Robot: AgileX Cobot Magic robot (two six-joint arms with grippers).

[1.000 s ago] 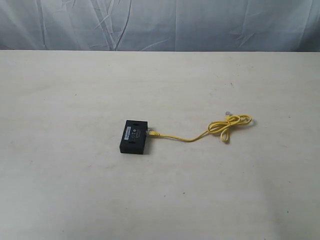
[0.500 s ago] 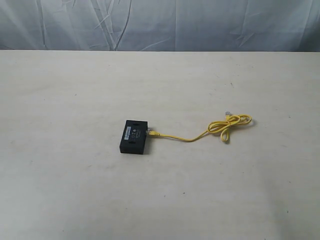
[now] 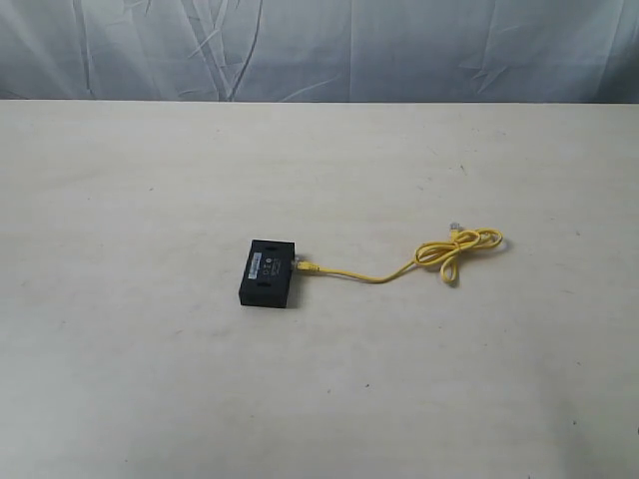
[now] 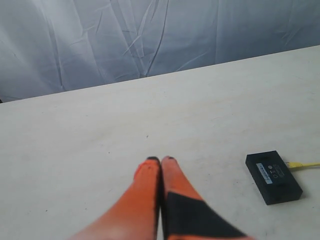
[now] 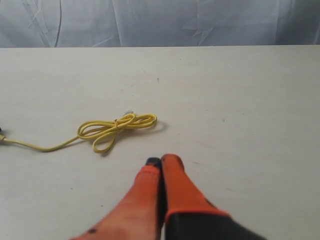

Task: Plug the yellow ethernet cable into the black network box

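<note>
Left hand, right hand clenched empty; yellow ethernet cable looks seated in black network box; don't tug it.

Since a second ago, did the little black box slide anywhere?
No. The black network box sits in the same spot, no nearer the back edge of the table, and the yellow ethernet cable lies unchanged beside it.

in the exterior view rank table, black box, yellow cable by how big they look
1. table
2. yellow cable, by span
3. black box, shorter but more solid, so these two are close
</note>
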